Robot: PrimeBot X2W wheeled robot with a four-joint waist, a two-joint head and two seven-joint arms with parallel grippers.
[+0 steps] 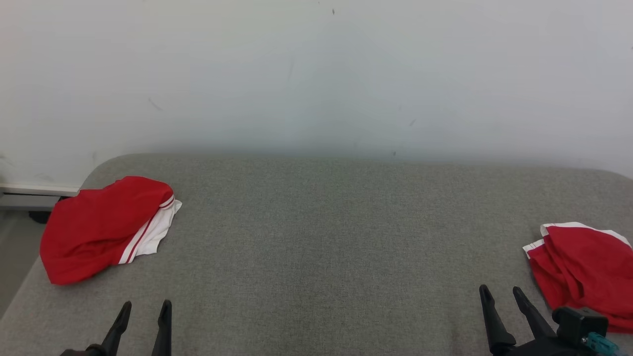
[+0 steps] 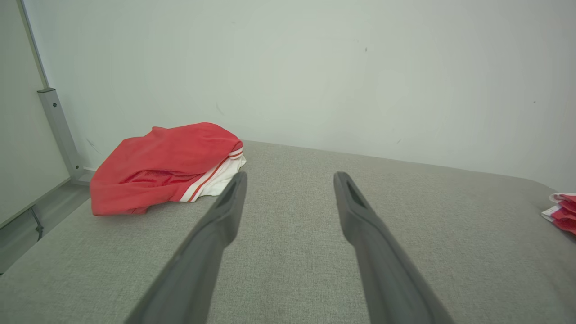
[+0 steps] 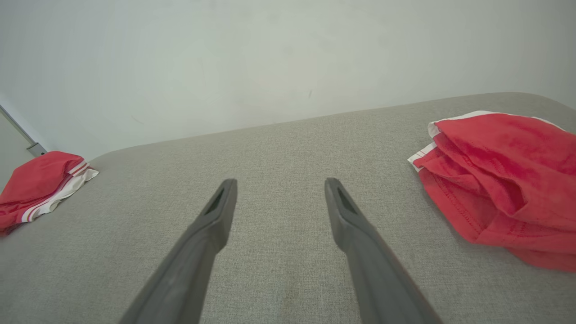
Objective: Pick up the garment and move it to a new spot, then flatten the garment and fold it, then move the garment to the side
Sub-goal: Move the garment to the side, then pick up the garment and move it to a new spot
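Two red garments with white trim lie on the grey padded table (image 1: 316,237). One garment (image 1: 101,227) is bunched at the far left edge, also seen in the left wrist view (image 2: 166,166) and in the right wrist view (image 3: 40,189). The other red garment (image 1: 583,267) is crumpled at the right edge, close in the right wrist view (image 3: 504,180) and at the frame edge in the left wrist view (image 2: 562,211). My left gripper (image 1: 144,306) is open near the front left, below the left garment. My right gripper (image 1: 500,291) is open just left of the right garment. Both hold nothing.
A white wall (image 1: 316,74) runs behind the table. A grey metal frame post (image 2: 58,130) and a strip of floor (image 1: 15,247) lie beyond the table's left edge.
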